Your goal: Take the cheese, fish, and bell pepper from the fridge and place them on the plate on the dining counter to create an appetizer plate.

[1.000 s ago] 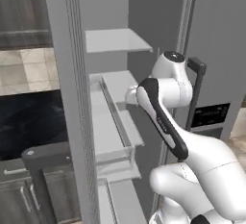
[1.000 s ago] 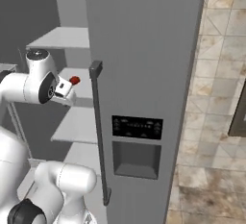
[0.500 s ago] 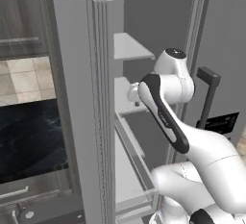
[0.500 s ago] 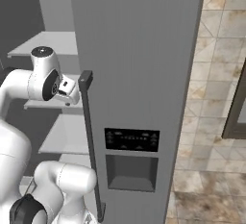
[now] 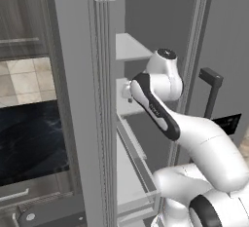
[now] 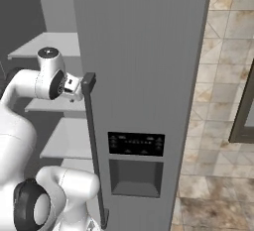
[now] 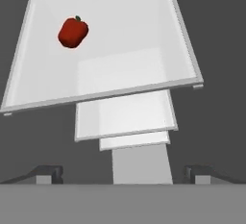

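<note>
The bell pepper [image 7: 73, 32], a small dark-red rounded thing with a green stem, lies on a pale shelf [image 7: 125, 69] inside the fridge [image 6: 144, 51], toward the shelf's upper left in the hand view. My gripper [image 7: 123, 174] is open, its two dark fingertips [image 7: 48, 172] spread wide with nothing between them, well apart from the pepper. In the left base view the arm reaches past the open fridge door [image 5: 80, 85] at shelf height. In the right base view the hand [image 6: 73, 84] sits just left of the shut door's handle. The cheese, fish, plate and dining counter are out of view.
Two more pale shelves [image 7: 125, 117] step down below the pepper's shelf. The shut right door carries a long bar handle [image 6: 92, 141] and a black dispenser panel [image 6: 136, 144]. Door bins [image 5: 138, 172] line the open door close to the arm. A tiled wall [image 6: 223, 76] stands at right.
The whole picture has shifted in both base views, so the base has driven closer to the fridge. The arm still reaches in at the same shelf, gripper open throughout.
</note>
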